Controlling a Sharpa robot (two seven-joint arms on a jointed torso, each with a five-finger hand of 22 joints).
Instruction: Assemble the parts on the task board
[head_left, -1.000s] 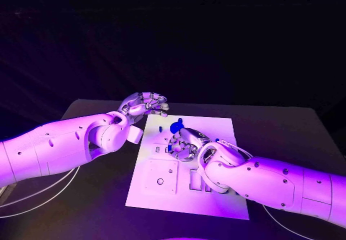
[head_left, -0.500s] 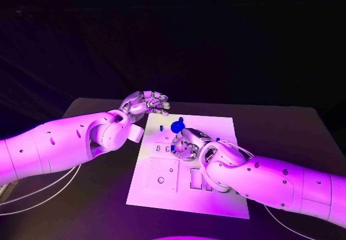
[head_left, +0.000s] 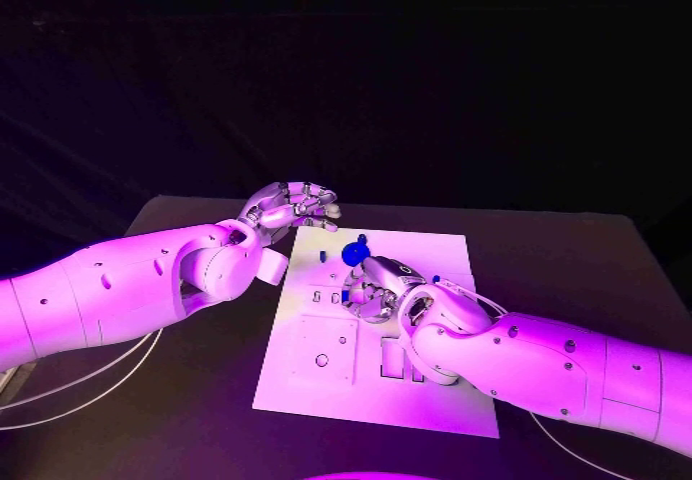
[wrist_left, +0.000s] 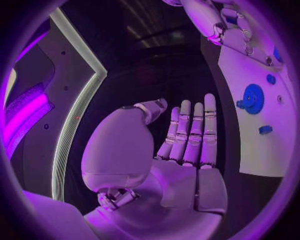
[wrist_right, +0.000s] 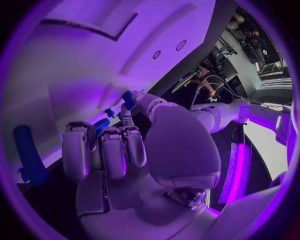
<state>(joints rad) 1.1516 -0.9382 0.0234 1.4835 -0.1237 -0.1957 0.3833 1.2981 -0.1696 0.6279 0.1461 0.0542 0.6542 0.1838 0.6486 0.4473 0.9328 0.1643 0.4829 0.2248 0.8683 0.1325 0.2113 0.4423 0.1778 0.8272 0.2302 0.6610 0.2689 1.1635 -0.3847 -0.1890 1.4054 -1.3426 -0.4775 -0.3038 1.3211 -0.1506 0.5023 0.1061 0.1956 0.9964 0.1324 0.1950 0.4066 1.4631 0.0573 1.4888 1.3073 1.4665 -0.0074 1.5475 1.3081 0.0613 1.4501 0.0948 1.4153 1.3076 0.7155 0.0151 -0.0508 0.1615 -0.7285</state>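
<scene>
Black bench (head_left: 577, 260) carries the white task board (head_left: 433, 400) at its middle. On the board's far half lies a blue gear-shaped part (head_left: 352, 254), with smaller blue parts (wrist_left: 265, 130) near it. Over that area the right hand (head_left: 372, 290) has its fingers (wrist_right: 103, 150) curled in beside a small blue piece (wrist_right: 128, 98); whether they grip it I cannot tell. By the board's far left corner the left hand (head_left: 293, 209) hangs off the board, fingers (wrist_left: 194, 130) straight, holding nothing.

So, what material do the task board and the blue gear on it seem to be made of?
The task board looks like matte white plastic: flat, even surface with cut recesses. The blue gear looks like moulded or printed plastic, judging by its uniform colour and fine teeth. Neither can be confirmed by look alone.
</scene>
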